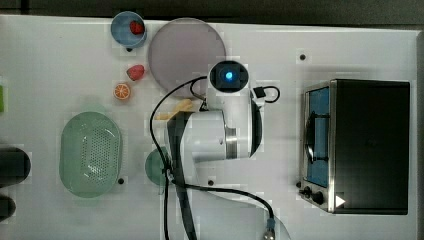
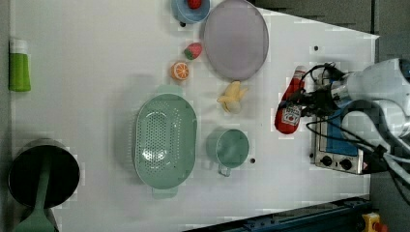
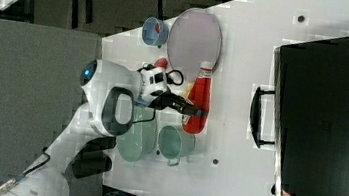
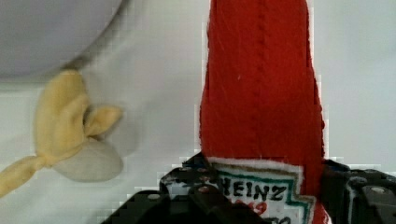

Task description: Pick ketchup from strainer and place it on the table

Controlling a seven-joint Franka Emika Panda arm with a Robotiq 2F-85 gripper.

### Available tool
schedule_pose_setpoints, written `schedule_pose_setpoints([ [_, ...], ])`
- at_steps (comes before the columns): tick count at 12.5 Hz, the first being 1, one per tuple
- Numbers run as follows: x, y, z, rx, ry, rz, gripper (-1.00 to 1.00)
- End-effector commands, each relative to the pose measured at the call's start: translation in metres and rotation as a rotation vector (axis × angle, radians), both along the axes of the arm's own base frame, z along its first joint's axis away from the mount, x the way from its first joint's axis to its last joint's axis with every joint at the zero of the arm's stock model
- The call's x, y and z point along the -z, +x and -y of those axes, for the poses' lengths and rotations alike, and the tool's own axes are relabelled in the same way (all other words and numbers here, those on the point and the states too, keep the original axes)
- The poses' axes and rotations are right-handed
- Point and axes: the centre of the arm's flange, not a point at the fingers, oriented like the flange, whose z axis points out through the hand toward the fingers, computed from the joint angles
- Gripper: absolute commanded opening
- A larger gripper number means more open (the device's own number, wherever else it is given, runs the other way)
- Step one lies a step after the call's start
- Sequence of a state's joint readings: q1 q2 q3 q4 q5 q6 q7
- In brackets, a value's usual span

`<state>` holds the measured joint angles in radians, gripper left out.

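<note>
The gripper [image 2: 300, 102] is clamped on the ketchup [image 2: 290, 106] at its white-and-dark Heinz label, one black finger [image 4: 359, 191] on each side of the red stitched fabric body. The bottle, white cap [image 3: 207, 67] toward the greyish-lilac plate [image 2: 236, 38], lies well apart from the empty pale green strainer [image 2: 166, 139]. Between bottle and strainer sit a half-peeled toy banana [image 2: 233, 97] and a teal cup [image 2: 228, 148] on the white table [image 2: 96, 72].

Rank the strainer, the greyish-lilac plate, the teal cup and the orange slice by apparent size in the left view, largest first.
1. Strainer
2. Greyish-lilac plate, not far behind the strainer
3. Teal cup
4. Orange slice
All lie on the same table, so nearness to the camera barely skews this.
</note>
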<state>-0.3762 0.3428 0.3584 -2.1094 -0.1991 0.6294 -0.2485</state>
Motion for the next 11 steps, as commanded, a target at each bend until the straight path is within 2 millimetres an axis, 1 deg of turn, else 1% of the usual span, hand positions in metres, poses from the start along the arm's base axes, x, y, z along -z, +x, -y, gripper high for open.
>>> schedule_pose_setpoints([
  [1, 0.029, -0.002, 0.012, -0.01, 0.039, 0.031, 0.19],
  [2, 0.039, -0.003, 0.013, -0.005, 0.048, 0.048, 0.19],
  [3, 0.049, -0.004, 0.015, 0.0, 0.054, 0.061, 0.27],
  [5, 0.06, -0.006, 0.019, 0.007, 0.06, 0.083, 0.68],
  [6, 0.06, -0.006, 0.02, 0.006, 0.058, 0.088, 0.9],
  [7, 0.053, -0.004, 0.021, 0.0, 0.051, 0.092, 1.0],
  [8, 0.037, 0.001, 0.022, -0.001, 0.04, 0.111, 1.0],
  [9, 0.013, 0.009, 0.022, -0.003, 0.026, 0.144, 1.0],
  [11, -0.052, 0.026, 0.02, 0.002, -0.008, 0.211, 1.0],
])
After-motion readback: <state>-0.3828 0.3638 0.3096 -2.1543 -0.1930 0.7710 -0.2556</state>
